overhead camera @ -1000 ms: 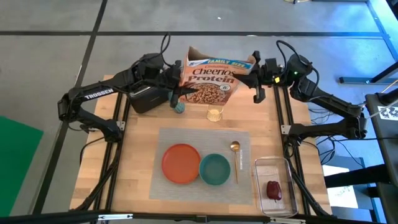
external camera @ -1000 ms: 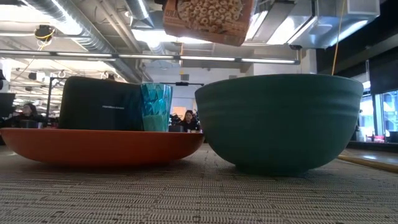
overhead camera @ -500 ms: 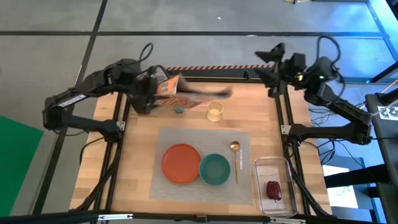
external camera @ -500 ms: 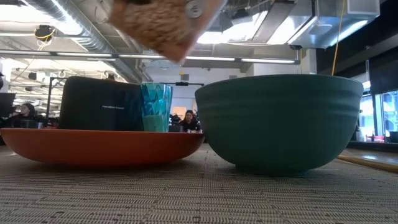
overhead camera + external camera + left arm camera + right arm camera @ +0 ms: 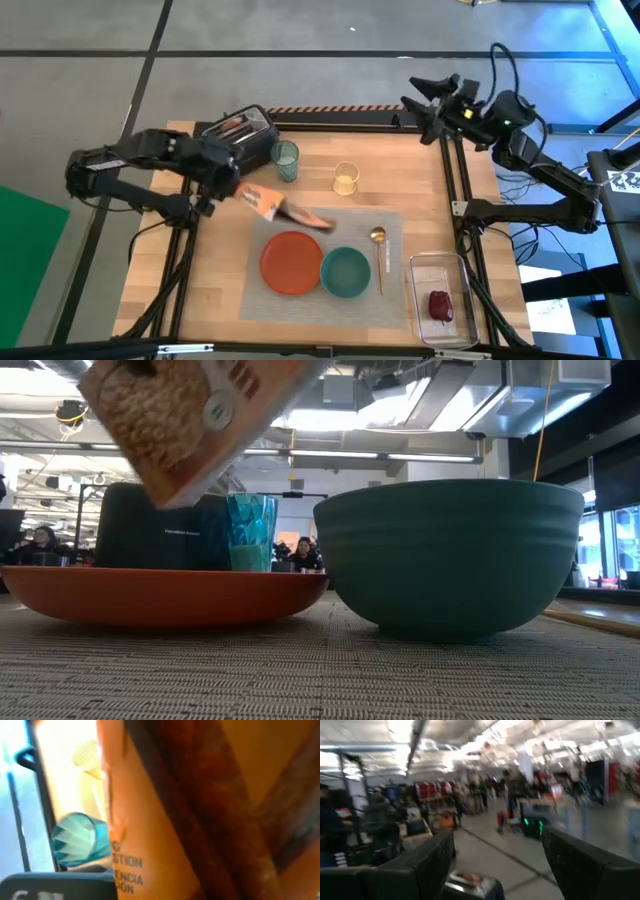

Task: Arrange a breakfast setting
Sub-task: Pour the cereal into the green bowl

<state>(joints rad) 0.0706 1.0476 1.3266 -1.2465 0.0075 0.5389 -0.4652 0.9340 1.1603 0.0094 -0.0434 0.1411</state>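
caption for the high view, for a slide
Left gripper carries a cereal box toward the teal bowl; right gripper waits, open.

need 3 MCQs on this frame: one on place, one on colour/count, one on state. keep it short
1. Where is the dark red fruit?
A. On the orange plate
B. In the clear plastic tub
C. In the teal bowl

2. How many dishes sit on the grey placemat?
A. One
B. Two
C. Three

3. What is the left end effector doing?
A. Holding the cereal box tilted above the table
B. Resting empty on the placemat
C. Gripping the spoon

Answers:
1. B: the dark red fruit lies inside the clear plastic tub, at the placemat's right.
2. B: only the orange plate and the teal bowl stand on the grey placemat; the gold spoon lies beside them.
3. A: the left end effector carries the cereal box at a slant near the black toaster; the right end effector is open at the table's far edge.
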